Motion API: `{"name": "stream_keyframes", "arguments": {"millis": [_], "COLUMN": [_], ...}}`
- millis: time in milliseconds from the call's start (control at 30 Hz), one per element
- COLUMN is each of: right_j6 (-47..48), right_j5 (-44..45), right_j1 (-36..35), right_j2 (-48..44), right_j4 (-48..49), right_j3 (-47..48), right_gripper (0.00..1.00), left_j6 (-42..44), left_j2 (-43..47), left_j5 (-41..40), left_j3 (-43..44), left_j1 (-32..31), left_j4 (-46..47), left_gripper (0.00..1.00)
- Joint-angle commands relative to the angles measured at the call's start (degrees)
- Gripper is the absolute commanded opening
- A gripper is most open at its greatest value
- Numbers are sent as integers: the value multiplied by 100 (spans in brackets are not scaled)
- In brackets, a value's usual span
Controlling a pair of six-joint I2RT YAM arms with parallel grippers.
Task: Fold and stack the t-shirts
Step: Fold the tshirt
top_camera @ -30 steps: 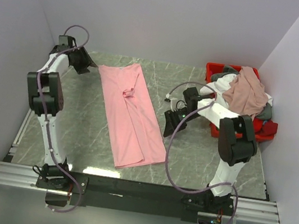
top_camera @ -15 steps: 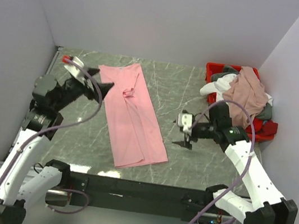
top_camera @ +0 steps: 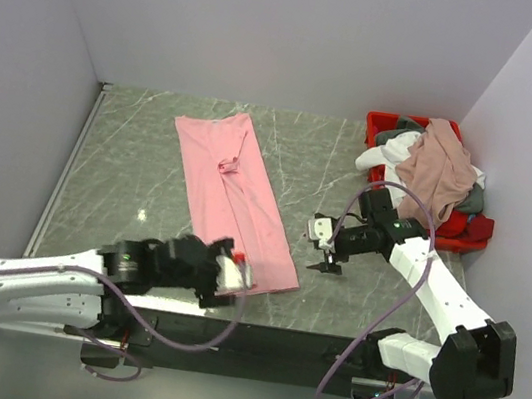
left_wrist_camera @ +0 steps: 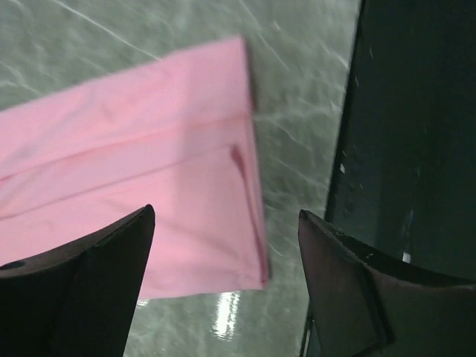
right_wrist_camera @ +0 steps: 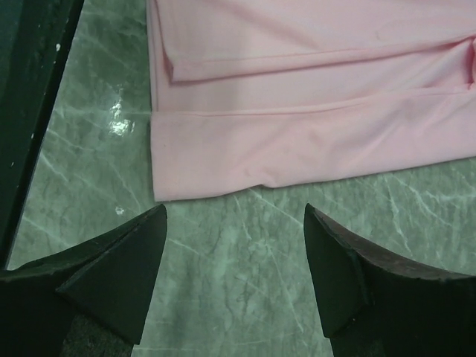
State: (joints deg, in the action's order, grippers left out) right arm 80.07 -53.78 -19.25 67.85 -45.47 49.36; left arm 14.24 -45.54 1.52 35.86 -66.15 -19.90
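A light pink t-shirt (top_camera: 234, 200), folded into a long strip, lies diagonally on the marble table (top_camera: 129, 168). My left gripper (top_camera: 237, 276) hovers open at the strip's near left corner, and that corner of the pink t-shirt (left_wrist_camera: 149, 186) shows between the spread fingers of the left gripper (left_wrist_camera: 224, 216). My right gripper (top_camera: 325, 260) stands open over bare table just right of the strip's near end. In the right wrist view the right gripper (right_wrist_camera: 235, 212) has the pink t-shirt's (right_wrist_camera: 297, 111) edge just ahead of it. Neither gripper holds anything.
A red bin (top_camera: 383, 127) at the back right holds a heap of shirts: dusty rose (top_camera: 438, 166) on top, white (top_camera: 382, 159), grey (top_camera: 476, 198) and red (top_camera: 476, 229). The table's black front rail (left_wrist_camera: 405, 149) runs beside the left gripper. Walls close in on the left, back and right.
The left arm has swung from the back left down to the front edge, its gripper now at the shirt's near corner. The right gripper has risen, beside the shirt.
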Motion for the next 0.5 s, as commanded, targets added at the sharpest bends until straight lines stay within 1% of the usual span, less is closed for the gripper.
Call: {"name": "stream_keyframes", "arguments": {"millis": [0, 33, 67, 100, 133, 200, 267, 300, 467], "right_j6": [95, 253, 420, 674, 737, 747, 633, 598, 387], "right_j5": [78, 61, 17, 8, -1, 78, 122, 157, 297], "right_j1": [0, -9, -9, -18, -27, -97, -167, -211, -378], "right_j2": [26, 61, 96, 140, 158, 184, 184, 176, 158], "right_j4": [-12, -127, -250, -347, -435, -410, -243, -156, 47], "right_j3": [-120, -129, -155, -190, -199, -269, -339, -366, -419], "right_gripper": [80, 80, 80, 80, 80, 79, 78, 78, 77], "left_j6": [-228, -290, -368, -413, -457, -501, -527, -519, -361], "left_j2": [-718, -876, -1182, -1325, -1465, -1852, -2072, -2143, -2774], "left_j5": [-1584, -1750, -1821, -1935, -2023, -2295, -2463, -2463, -2262], "left_j3": [140, 176, 202, 185, 159, 27, -104, -140, -281], "left_j1": [-828, -1082, -1189, -1285, -1417, -1445, -1453, -1453, -1445], "left_j4": [-224, -268, -304, -313, -321, -208, 133, 257, 662], "left_gripper": [84, 82, 79, 74, 69, 59, 59, 60, 63]}}
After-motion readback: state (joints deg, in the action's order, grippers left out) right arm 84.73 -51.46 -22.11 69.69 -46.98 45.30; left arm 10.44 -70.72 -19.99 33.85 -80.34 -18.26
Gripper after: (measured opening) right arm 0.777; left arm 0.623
